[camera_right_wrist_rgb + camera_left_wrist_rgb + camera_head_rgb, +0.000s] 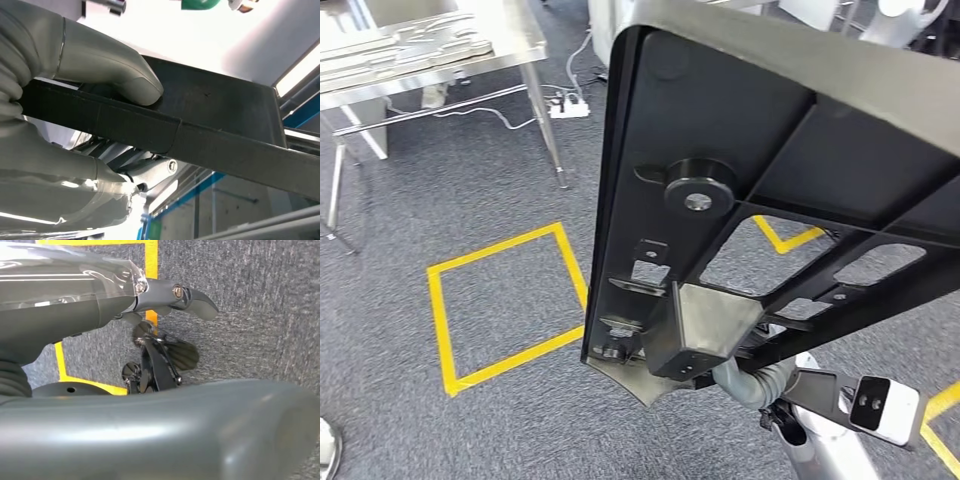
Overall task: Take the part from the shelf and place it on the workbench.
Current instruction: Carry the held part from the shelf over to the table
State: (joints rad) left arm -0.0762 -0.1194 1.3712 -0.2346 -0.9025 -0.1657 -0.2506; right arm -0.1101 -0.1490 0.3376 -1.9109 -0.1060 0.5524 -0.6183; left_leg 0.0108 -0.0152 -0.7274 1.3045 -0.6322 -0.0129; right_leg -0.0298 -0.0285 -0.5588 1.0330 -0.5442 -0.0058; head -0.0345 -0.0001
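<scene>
Part (773, 150), a large black panel with ribs, cut-outs and a round boss on the face turned to the head camera, is already off the shelf and carried in the air, tilted, its long axis running from low near the robot's body up and away to the right. In the right wrist view the right hand (75, 125) is clamped on one edge of it, the thick thumb (124, 80) pressed flat on one face and the fingers underneath on the other. The left hand (166, 350) hangs over the carpet in its own wrist view, dark fingers loosely apart with nothing in them, so the right hand looks to carry the load alone; I cannot tell whether the left touches the panel anywhere. The metal surface (433, 55), likely the workbench, stands well apart, ahead and to the left across the grey carpet floor (395, 400), beyond a yellow taped square (441, 310); a power strip (569, 105) and cables lie near its leg. Judging from this, the panel must travel leftward and be levelled before it goes down.
</scene>
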